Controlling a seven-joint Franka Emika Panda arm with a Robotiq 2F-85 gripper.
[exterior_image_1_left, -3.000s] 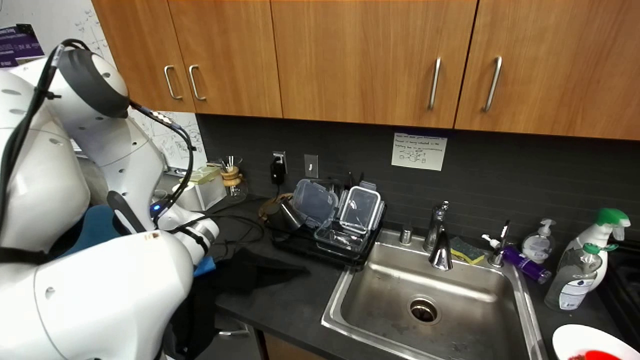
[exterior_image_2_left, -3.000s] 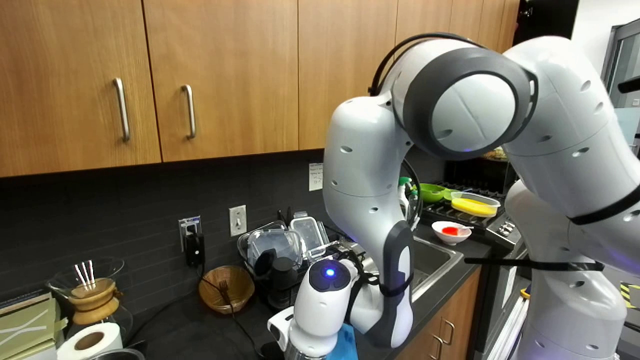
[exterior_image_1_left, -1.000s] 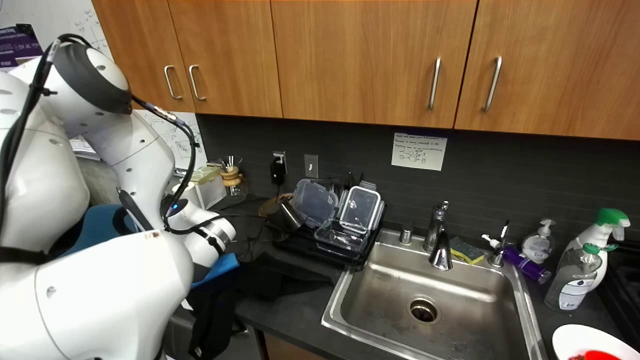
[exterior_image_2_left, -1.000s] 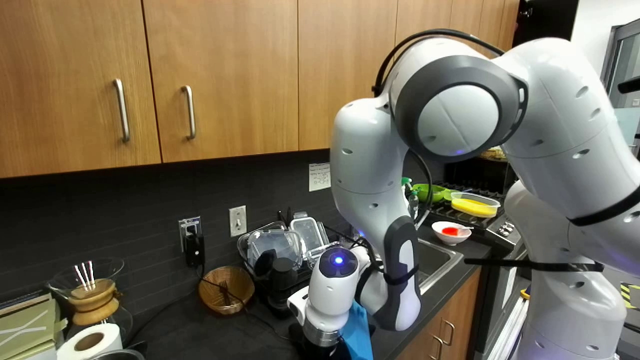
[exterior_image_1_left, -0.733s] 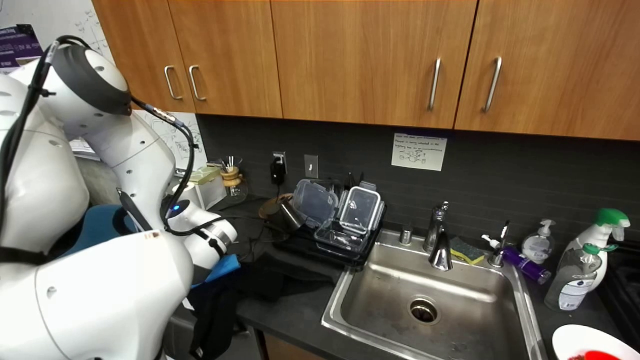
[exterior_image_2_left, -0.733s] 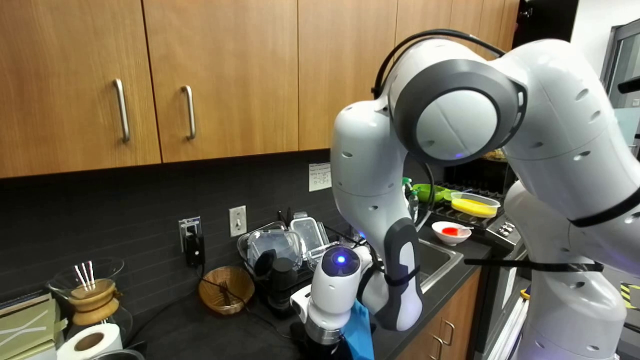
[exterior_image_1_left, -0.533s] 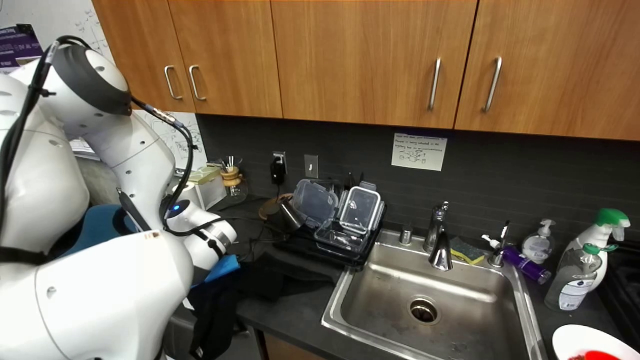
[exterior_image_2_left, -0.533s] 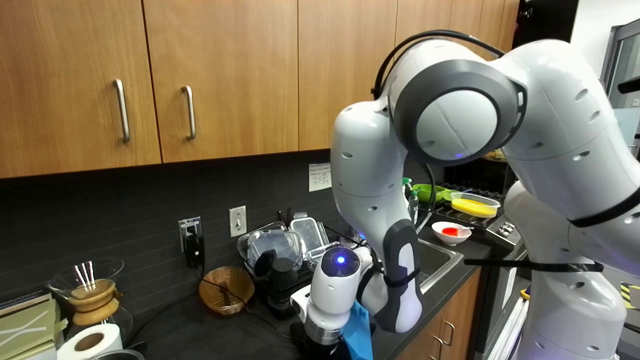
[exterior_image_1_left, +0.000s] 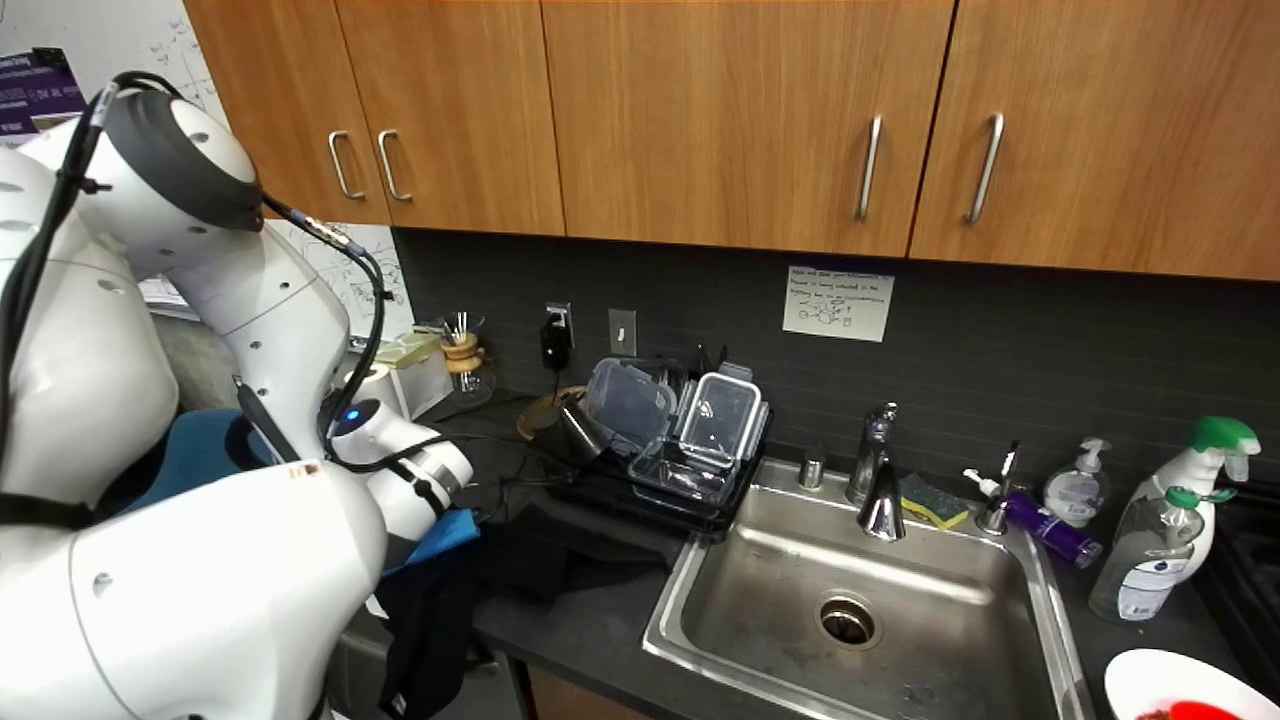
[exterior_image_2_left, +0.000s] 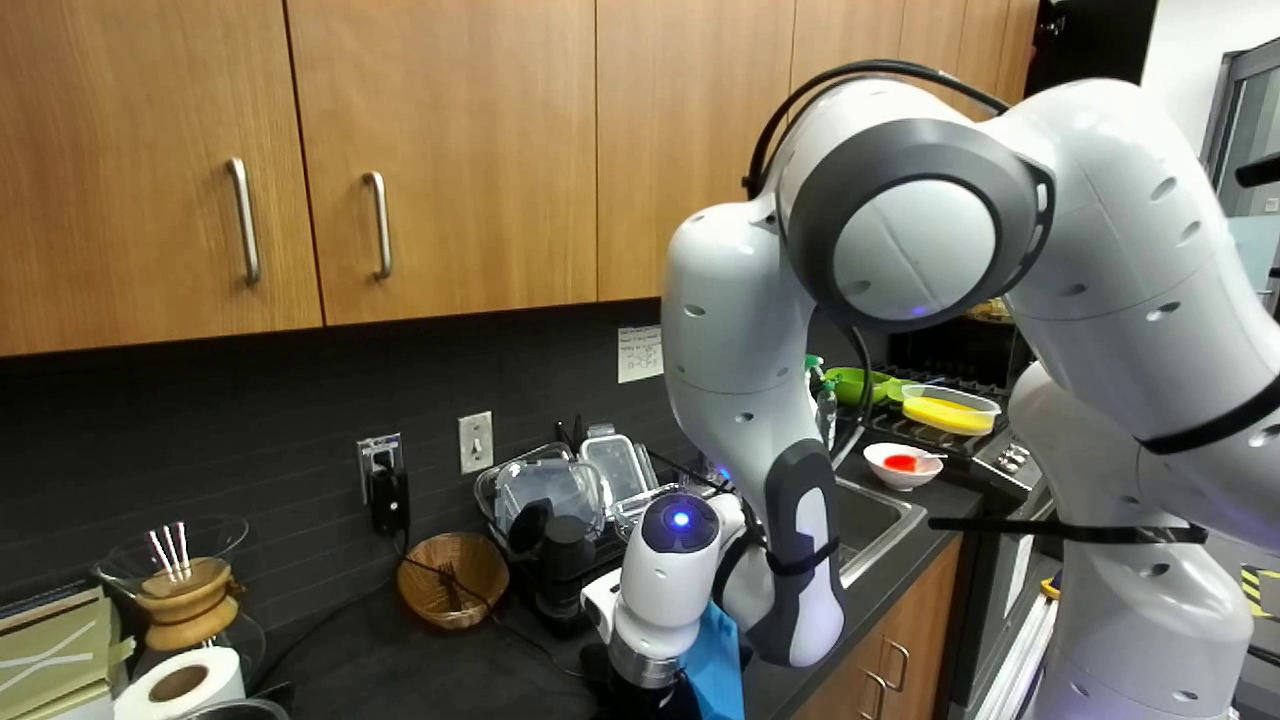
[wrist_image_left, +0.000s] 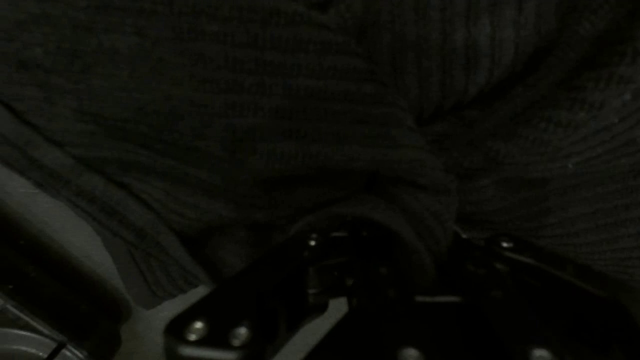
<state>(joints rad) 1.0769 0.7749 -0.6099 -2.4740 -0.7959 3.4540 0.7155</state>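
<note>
My hand was spread slightly, but I could not make out whether it gripped the black ribbed-knit garment (exterior_image_1_left: 575, 555) bunched beneath it, which stretched toward the sink (exterior_image_1_left: 760, 610).

Dark ribbed cloth (wrist_image_left: 280, 100) fills most of the dim wrist view, apparently bunched against the hand (wrist_image_left: 400, 250).
</note>
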